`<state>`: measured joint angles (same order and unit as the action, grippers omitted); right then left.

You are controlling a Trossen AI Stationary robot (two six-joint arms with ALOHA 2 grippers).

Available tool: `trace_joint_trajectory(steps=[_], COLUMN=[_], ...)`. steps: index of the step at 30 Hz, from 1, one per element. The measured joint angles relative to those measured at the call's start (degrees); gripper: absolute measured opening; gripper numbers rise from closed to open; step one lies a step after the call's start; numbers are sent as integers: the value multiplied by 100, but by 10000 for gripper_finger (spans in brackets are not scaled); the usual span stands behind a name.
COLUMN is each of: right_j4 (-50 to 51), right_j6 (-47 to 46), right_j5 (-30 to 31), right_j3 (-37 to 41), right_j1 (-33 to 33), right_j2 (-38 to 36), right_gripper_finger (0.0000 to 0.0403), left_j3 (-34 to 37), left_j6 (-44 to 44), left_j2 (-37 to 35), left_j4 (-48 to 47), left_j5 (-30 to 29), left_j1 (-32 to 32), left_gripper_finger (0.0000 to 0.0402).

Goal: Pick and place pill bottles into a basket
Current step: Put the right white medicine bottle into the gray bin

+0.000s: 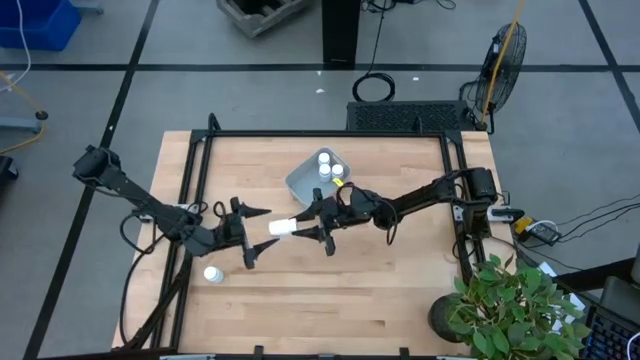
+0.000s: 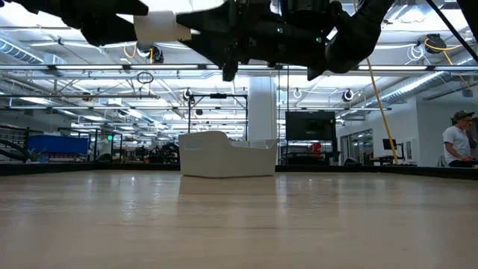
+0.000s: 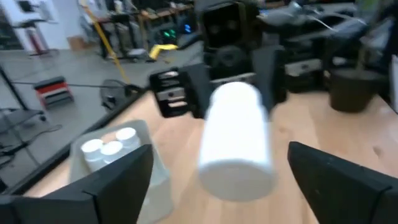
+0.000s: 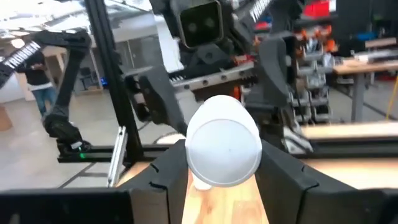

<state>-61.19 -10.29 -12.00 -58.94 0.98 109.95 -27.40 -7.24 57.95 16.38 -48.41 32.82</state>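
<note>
High view: hand-over in mid-air above the wooden table [image 1: 380, 290], just in front of the pale grey-blue basket [image 1: 300, 183]. One white pill bottle [image 1: 281, 227] lying sideways between the two arms, off the tabletop. Right gripper [image 1: 318, 225] clamped on that bottle, its dark fingers [image 4: 168, 171] pressed to either side of the cap end in the right wrist view. Left gripper [image 1: 250, 232] spread wide, its fingers [image 3: 118, 177] standing clear of the bottle [image 3: 236, 143] on both sides in the left wrist view, no contact visible. Three more bottles [image 1: 326, 165] upright inside the basket, grouped toward its far corner. One last bottle [image 1: 212, 274] standing alone on the table, well to the left of the basket and nearer the front edge, beside the left arm. Low view: basket [image 2: 224, 158] resting on the tabletop with both grippers and the held bottle [image 2: 155, 27] high above it. Person at the far right of the room beyond the table [image 2: 457, 142], well away from the arms.
</note>
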Motion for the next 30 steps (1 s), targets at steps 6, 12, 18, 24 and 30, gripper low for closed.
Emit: trace_joint_trajectory(steps=[6, 12, 18, 24, 30], right_j4=[1376, 3107, 5666, 7361, 8760], right_j6=[-107, 141, -127, -395, -513], right_j5=[723, 1745, 2451, 2096, 1600], right_j3=[2, -73, -696, -1495, -2409], right_j1=[-93, -115, -370, -833, -1315], right_j2=[-303, -1054, -1561, -1346, -1054], right_gripper_finger=[143, 143, 143, 143, 143], left_j3=[0, 7, 5, 4, 4], left_j6=[-207, -237, -360, -387, -404], left_j2=[-3, -48, -48, -48, -48], left_j4=[-472, -691, -785, -800, -808], left_j5=[484, 184, 184, 188, 203], left_j1=[35, 251, 262, 262, 262], left_gripper_finger=[329, 311, 310, 310, 310])
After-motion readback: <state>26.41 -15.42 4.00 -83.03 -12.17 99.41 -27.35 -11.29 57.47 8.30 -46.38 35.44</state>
